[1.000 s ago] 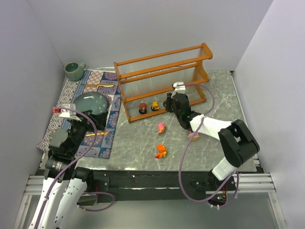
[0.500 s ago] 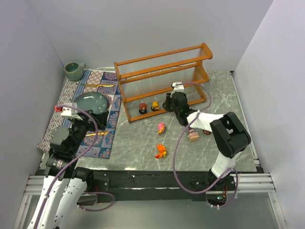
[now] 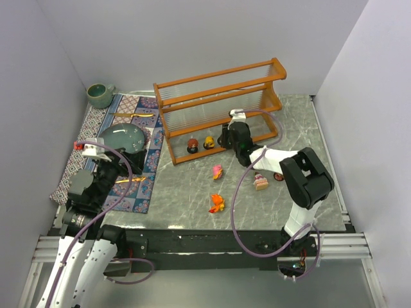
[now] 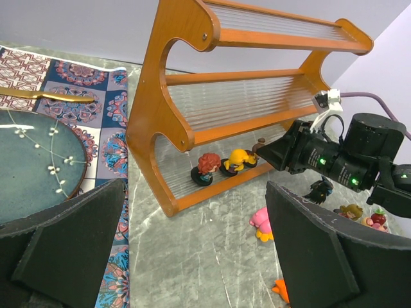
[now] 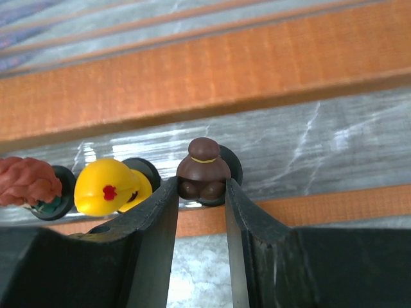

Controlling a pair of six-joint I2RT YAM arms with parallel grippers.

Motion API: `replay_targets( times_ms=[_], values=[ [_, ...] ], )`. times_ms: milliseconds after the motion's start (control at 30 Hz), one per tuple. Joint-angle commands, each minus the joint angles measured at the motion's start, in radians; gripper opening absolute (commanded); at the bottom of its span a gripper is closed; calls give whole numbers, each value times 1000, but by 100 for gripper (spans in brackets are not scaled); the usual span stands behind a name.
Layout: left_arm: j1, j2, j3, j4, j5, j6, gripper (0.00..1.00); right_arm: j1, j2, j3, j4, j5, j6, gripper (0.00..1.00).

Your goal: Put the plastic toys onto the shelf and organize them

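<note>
One dark-brown toy [image 5: 204, 168] (bun-topped, seemingly) pinched by right gripper [image 5: 201, 187]; left gripper [image 4: 196, 199] agape.

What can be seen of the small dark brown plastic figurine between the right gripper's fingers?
The small dark brown plastic figurine looks glossy, with a rounded head, a bun ringed by a thin yellow band, and a round dark base. It stands upright on the bottom tier of the orange-brown wooden shelf, beside a yellow plastic figurine, gripped on both sides by the right gripper.
</note>
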Motion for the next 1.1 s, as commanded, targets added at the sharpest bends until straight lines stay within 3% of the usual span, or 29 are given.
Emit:
replay_targets(
  times_ms=[0,533,800,1067],
  values=[
    [-3,8,7,22,17,12,97,-9,27,58,15,11,3,36],
    [-3,7,5,27,19,11,97,-9,-39,13,23,8,5,64],
    [-3,-2,4,28,23,12,97,-7,-177,-69,-27,38,42,68],
    [-4,-25,-1,34,28,9,97,-9,-438,-190,-224,219,174,68]
  ],
)
